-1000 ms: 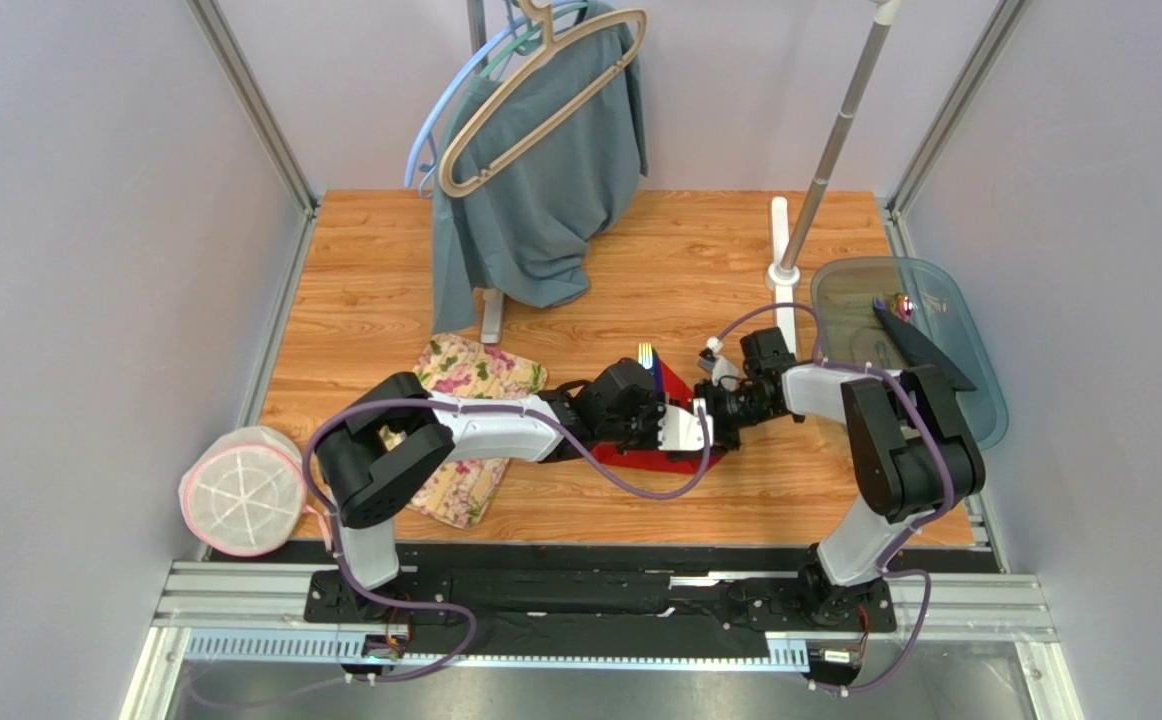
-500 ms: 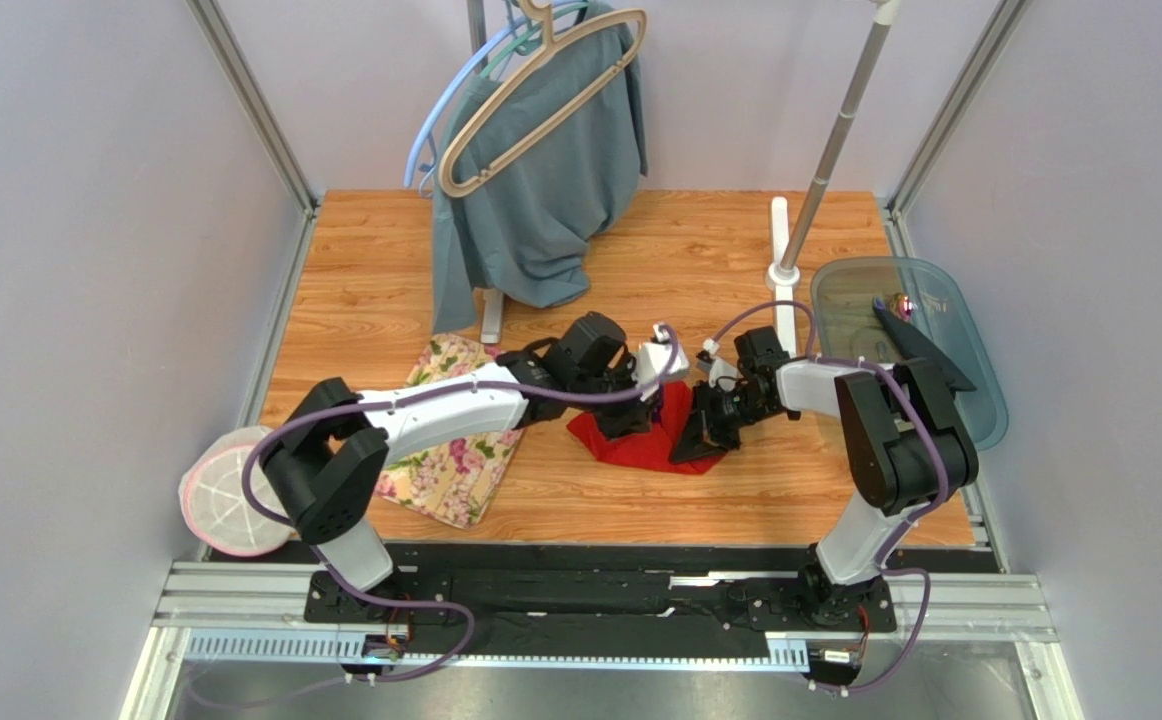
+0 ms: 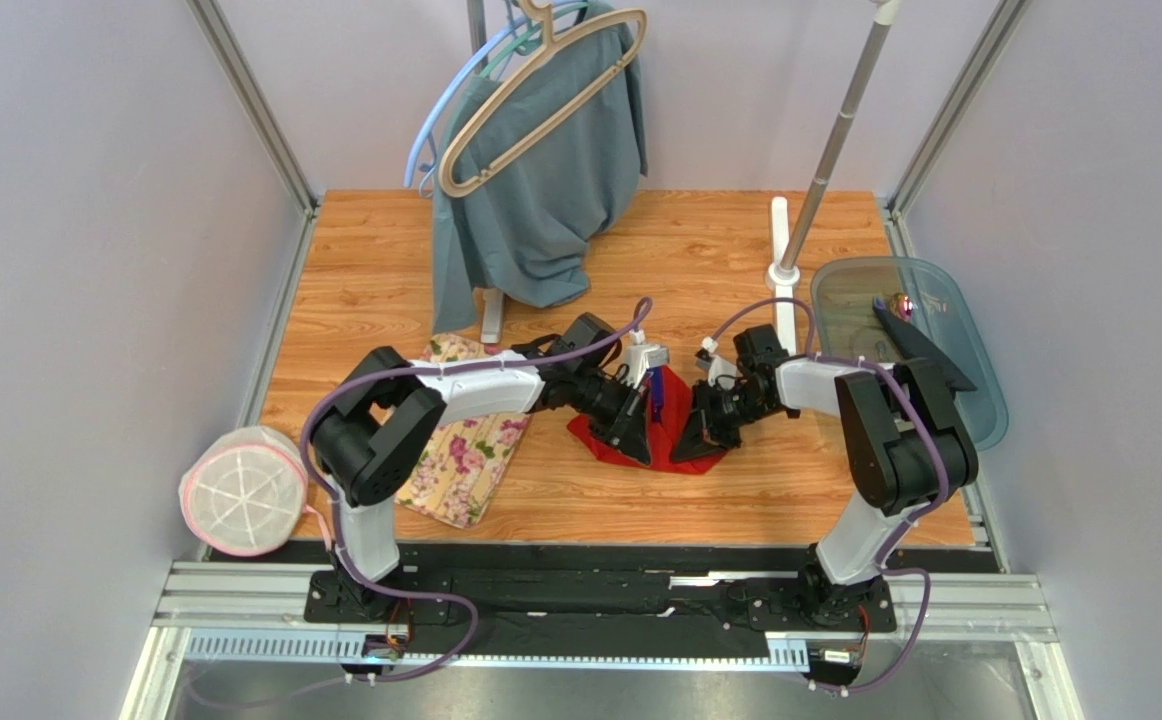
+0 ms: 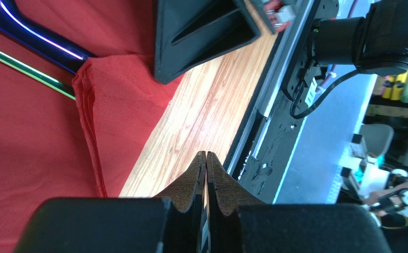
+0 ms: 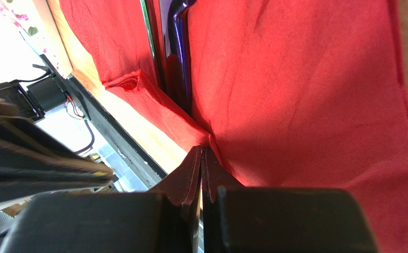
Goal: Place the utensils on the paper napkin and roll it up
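Observation:
The red paper napkin [image 3: 673,446] lies crumpled at the table's middle, with one side folded over. A blue utensil [image 3: 658,393] and a green one [image 4: 21,68] lie on it; the blue one [image 5: 176,52] and the green one [image 5: 149,37] run side by side under the fold. No other utensils show. My left gripper [image 3: 635,425] is above the napkin's front edge; its tips [image 4: 205,154] are shut and empty over bare wood. My right gripper [image 3: 689,437] is at the napkin's right; its tips [image 5: 202,150] are shut on a raised pinch of the napkin [image 5: 306,89].
A cream floral mat [image 3: 460,450] lies left of the napkin. A grey-green garment [image 3: 542,165] on a beige hanger [image 3: 535,90] hangs at the back. A white pole stand [image 3: 798,255] and a blue-grey tray [image 3: 918,360] are at the right, a round pink-white object [image 3: 242,488] at the front left.
My left arm rose a little, turned, and is now above the napkin's front edge with tips shut. My right gripper hardly moved.

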`<act>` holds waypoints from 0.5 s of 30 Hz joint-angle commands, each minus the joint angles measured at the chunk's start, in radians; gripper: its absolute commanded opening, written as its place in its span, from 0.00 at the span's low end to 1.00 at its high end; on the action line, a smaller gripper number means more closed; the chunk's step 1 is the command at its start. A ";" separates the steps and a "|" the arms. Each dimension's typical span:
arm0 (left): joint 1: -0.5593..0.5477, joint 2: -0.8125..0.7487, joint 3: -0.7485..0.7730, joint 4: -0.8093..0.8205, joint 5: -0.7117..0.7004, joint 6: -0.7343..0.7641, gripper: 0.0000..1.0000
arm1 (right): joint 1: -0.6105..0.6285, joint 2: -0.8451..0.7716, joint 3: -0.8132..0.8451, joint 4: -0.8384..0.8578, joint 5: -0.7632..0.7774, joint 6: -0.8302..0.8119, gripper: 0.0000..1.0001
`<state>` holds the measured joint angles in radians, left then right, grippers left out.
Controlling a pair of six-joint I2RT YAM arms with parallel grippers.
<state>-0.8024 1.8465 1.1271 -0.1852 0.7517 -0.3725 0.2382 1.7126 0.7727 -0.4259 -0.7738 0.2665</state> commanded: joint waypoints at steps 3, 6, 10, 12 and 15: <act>0.048 0.077 0.014 0.102 0.057 -0.135 0.08 | 0.001 -0.008 0.031 -0.010 0.022 -0.027 0.03; 0.074 0.115 0.017 0.093 0.064 -0.140 0.07 | 0.003 -0.008 0.031 -0.016 0.024 -0.032 0.03; 0.095 0.151 0.014 0.078 0.049 -0.135 0.05 | 0.003 -0.002 0.036 -0.024 0.031 -0.041 0.03; 0.103 0.158 0.008 0.060 0.026 -0.125 0.04 | 0.003 -0.002 0.037 -0.028 0.036 -0.044 0.04; 0.106 0.171 0.007 0.041 0.006 -0.112 0.02 | 0.001 -0.005 0.043 -0.039 0.042 -0.050 0.04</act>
<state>-0.6987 2.0109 1.1267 -0.1326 0.7761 -0.4892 0.2382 1.7126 0.7834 -0.4503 -0.7586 0.2516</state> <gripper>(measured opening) 0.036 0.037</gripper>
